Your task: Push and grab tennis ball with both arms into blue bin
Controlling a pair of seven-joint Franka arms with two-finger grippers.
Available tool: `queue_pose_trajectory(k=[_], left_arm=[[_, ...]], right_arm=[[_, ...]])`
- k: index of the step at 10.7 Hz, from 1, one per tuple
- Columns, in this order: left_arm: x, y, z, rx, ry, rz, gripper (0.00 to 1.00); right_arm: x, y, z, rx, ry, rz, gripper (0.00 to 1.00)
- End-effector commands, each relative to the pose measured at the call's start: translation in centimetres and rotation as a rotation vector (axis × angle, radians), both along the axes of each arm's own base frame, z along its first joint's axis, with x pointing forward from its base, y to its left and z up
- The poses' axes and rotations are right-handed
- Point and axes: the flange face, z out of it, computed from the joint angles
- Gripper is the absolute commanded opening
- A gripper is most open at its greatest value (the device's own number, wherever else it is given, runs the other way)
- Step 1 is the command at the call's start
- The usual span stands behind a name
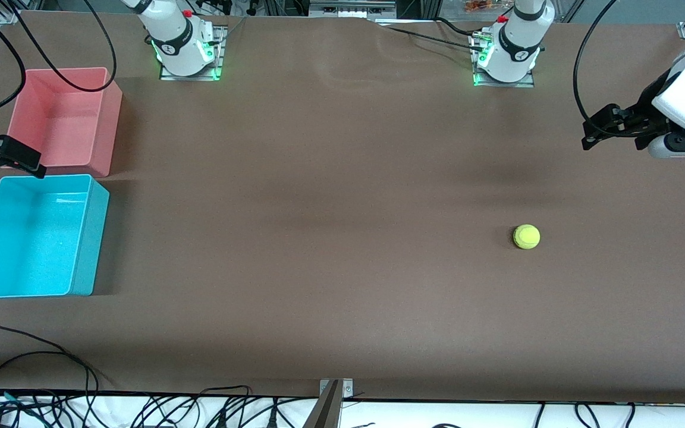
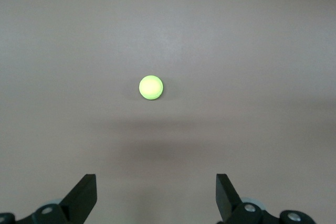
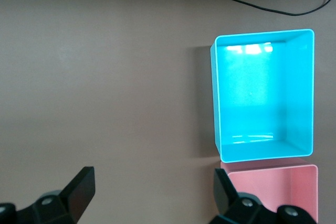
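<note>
Tennis ball (image 1: 526,236) alone on table (image 1: 342,267), toward my left arm's end, well apart from blue bin (image 1: 39,236). Light, fuzzy, rolls easily; pinch across middle. My left gripper (image 2: 156,195) and right gripper (image 3: 153,192): fingers spread, empty.
</note>
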Motion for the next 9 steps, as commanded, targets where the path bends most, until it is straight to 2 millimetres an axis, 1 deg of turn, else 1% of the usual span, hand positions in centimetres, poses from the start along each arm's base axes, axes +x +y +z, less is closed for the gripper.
queue_pose_trajectory(k=[1,5,7,9], left_arm=[[0.7,0.0,0.3,-0.008,0.0,-0.003,1.0],[0.8,0.2,0.3,-0.008,0.001,0.0,1.0],[1.1,0.4,-0.1,-0.008,0.007,0.003,1.0],[1.0,0.3,0.0,-0.009,0.006,0.001,1.0]], right_arm=[[0.0,0.2,0.7,0.008,-0.002,0.006,1.0],[0.2,0.1,0.4,0.006,0.001,0.003,1.0],[0.1,0.1,0.3,0.007,0.004,0.001,1.0],[0.2,0.0,-0.4,-0.003,0.012,0.003,1.0]])
